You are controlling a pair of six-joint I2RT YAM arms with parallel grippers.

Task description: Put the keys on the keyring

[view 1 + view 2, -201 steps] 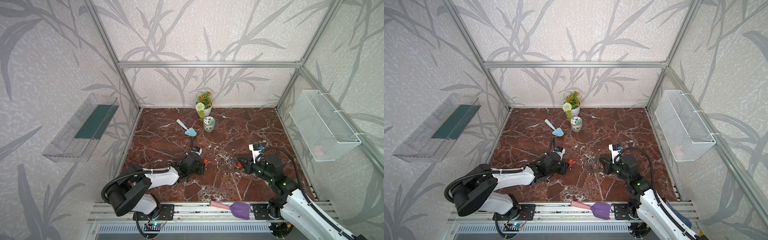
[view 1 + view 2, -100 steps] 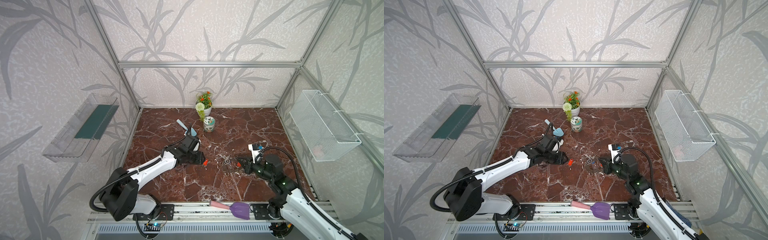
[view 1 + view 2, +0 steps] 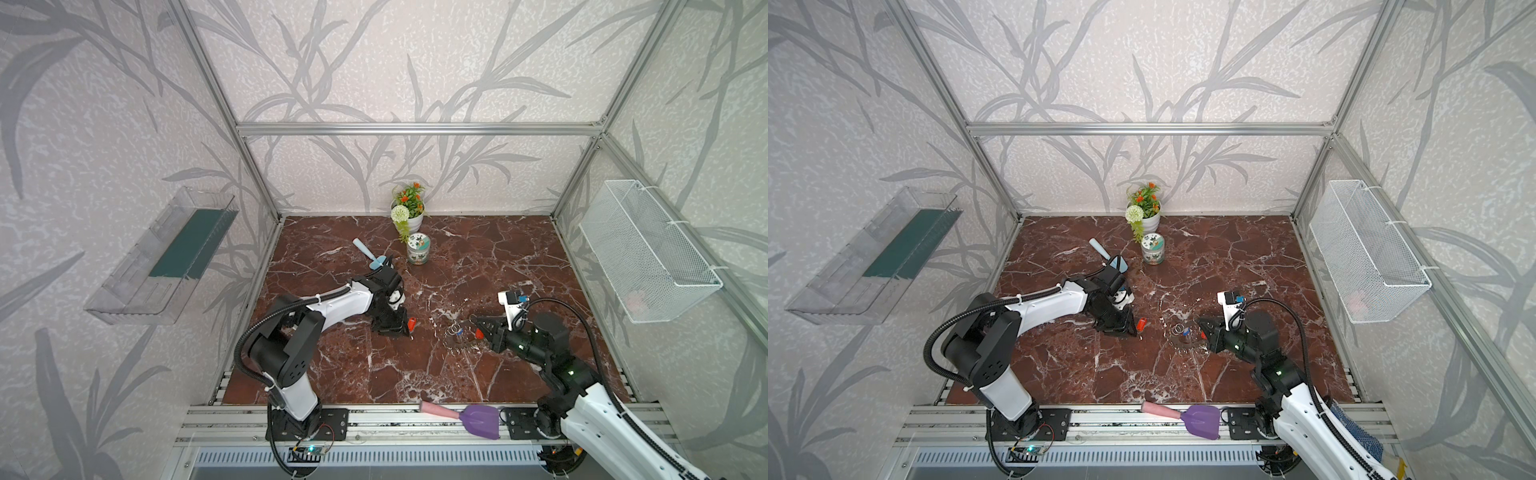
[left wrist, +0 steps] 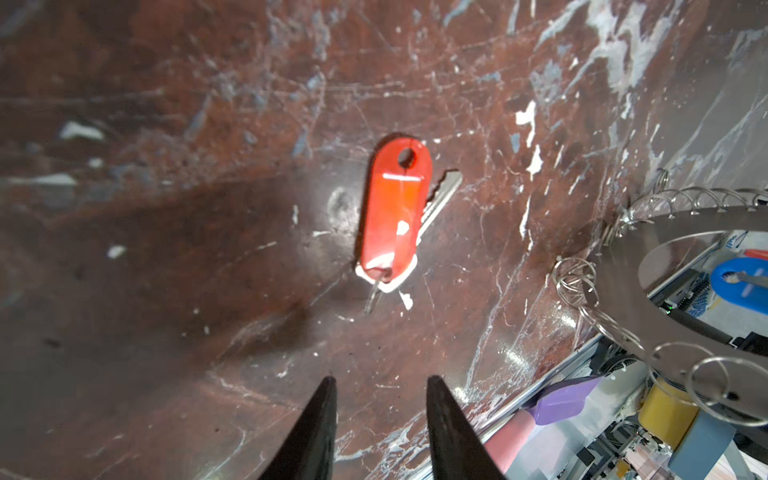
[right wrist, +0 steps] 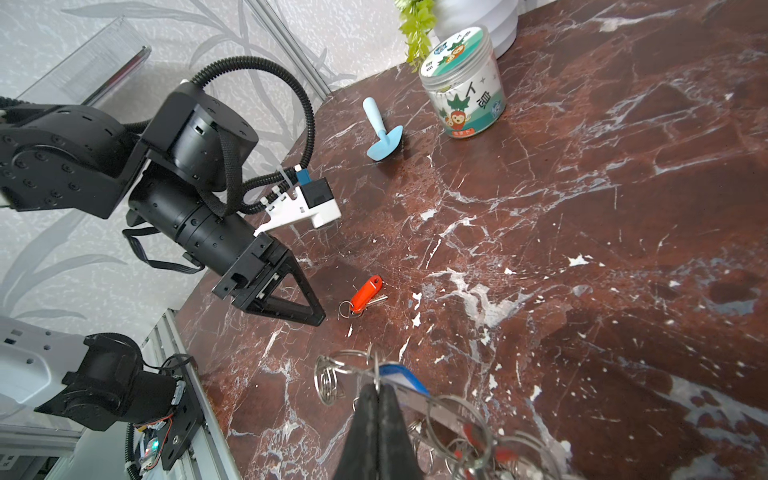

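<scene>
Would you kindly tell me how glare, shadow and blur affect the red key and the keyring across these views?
Left wrist view: red key sharp, with white glare streaks on its tag and a broad shadow darkening the marble beside it. Right wrist view: red key small but crisp; keyring, close to the lens, is blurred. In both top views: even light, red key a tiny spot.

Open marble floor [image 4: 187, 270] surrounds the red key [image 4: 392, 216] just ahead of the left gripper [image 4: 379, 378]; the tilted keyring [image 4: 615, 262] blocks passage beyond it, to one side.
</scene>
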